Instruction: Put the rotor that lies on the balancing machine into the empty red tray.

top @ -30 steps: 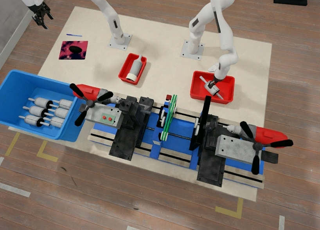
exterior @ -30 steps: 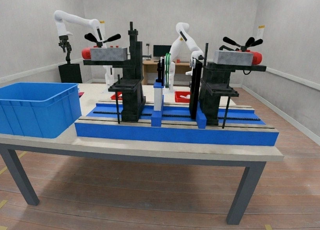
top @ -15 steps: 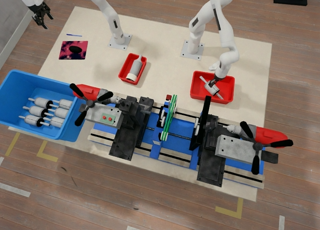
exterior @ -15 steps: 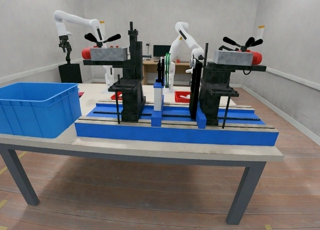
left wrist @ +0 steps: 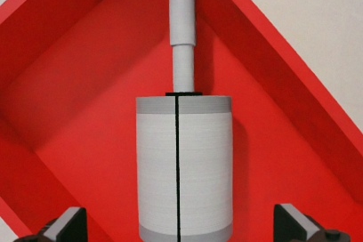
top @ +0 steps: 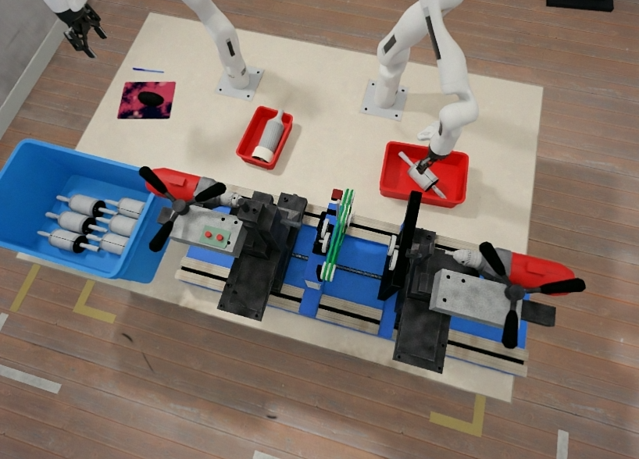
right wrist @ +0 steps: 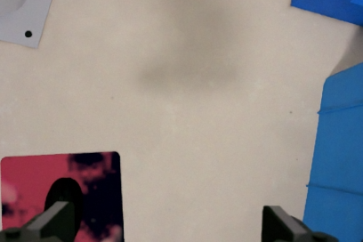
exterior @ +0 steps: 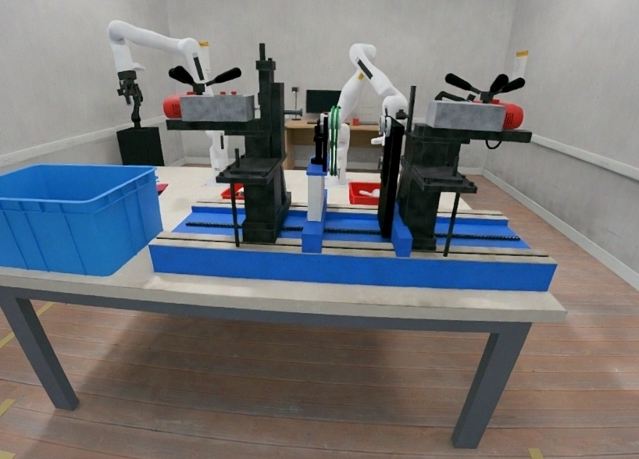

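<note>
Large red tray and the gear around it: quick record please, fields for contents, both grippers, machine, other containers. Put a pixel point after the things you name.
large red tray [top: 461,186] [exterior: 363,200] [left wrist: 285,32]: one rotor [top: 420,177] [left wrist: 184,165], lying down
left gripper [top: 424,166] [left wrist: 181,227]: open, above the rotor
right gripper [top: 87,33] [right wrist: 168,225]: open, away from both trays
balancing machine [top: 361,309] [exterior: 351,273]: no rotor visible
blue bin [top: 77,158] [exterior: 66,237] [right wrist: 335,148]: six rotors
small red tray [top: 248,134]: bottle-shaped item
</note>
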